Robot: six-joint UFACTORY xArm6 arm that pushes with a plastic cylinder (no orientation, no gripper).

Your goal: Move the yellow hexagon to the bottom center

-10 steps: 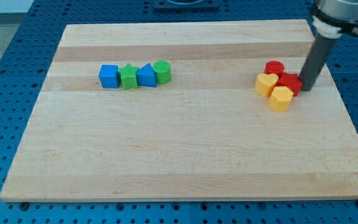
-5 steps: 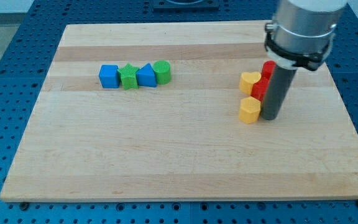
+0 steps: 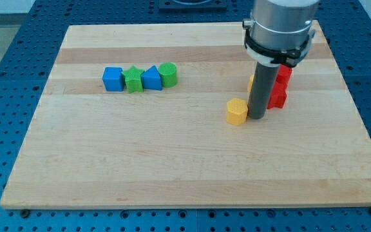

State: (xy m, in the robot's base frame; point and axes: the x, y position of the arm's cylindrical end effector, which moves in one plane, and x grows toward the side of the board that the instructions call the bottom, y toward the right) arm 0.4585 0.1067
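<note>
Yellow hexagon sits right of the frame's centre on the wooden board, with bare board below it down to the bottom edge. At upper left, a blue cube, green star, blue triangle and green cylinder form a row. My tip, a plain rod with no fingers, touches the hexagon's right side. Behind the rod sit another yellow block, mostly hidden, and two red blocks.

Our tip touches the yellow hexagon block on the hexagon's right side. Right of the hexagon, past the dark rod, sit two red blocks. Blue-green block row lies far left of it on the wooden board.
</note>
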